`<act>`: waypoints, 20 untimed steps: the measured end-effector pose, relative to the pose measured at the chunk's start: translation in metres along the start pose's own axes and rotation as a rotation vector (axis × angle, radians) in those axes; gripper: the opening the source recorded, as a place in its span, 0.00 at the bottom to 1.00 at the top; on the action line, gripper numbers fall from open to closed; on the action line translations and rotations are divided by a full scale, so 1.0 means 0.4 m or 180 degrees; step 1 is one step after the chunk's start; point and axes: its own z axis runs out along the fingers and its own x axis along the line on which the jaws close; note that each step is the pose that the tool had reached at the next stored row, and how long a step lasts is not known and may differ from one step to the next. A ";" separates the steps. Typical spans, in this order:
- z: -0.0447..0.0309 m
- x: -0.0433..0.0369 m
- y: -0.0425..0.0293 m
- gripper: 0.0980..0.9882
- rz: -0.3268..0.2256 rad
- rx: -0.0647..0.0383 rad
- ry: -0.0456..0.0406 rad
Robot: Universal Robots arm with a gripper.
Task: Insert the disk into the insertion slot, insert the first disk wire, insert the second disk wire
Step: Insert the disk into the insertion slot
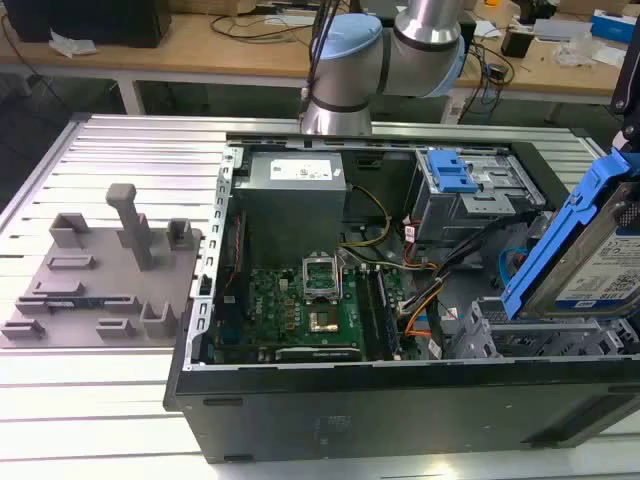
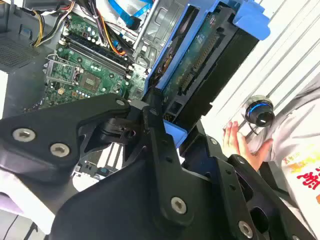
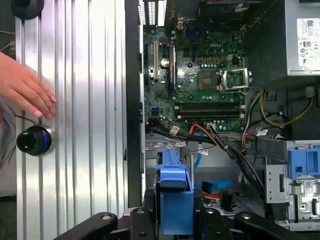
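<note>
The disk [image 1: 592, 250], a silver drive with a white-and-blue label in a bright blue caddy, hangs steeply tilted at the exterior view's right, over the open computer case. Its lower end is just above the insertion slot [image 1: 520, 338], a low bay of grey perforated metal in the case's near right corner. In both wrist views my gripper [image 3: 175, 215] is shut on one end of the blue caddy [image 2: 200, 55], with a black finger [image 2: 152, 120] against each side. Loose orange, blue and black cables [image 1: 425, 315] lie beside the slot; I cannot tell which are the disk wires.
A taller grey cage with a blue latch [image 1: 455, 180] stands behind the slot. The motherboard [image 1: 310, 310] and power supply [image 1: 295, 175] take up the case's left half. A grey fixture plate [image 1: 100, 270] lies at the exterior view's left. A person's hand [image 3: 27, 92] rests near a round knob [image 3: 32, 141].
</note>
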 end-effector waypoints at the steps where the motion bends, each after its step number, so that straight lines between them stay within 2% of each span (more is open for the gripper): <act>1: 0.000 0.000 0.000 0.30 0.0000 0.0000 0.0000; 14: 0.000 0.000 0.000 0.30 0.0000 0.0000 -0.0006; 18: 0.000 0.000 0.000 0.30 -0.0002 -0.0001 -0.0043; 20: 0.001 0.000 0.000 0.30 -0.0003 -0.0001 -0.0080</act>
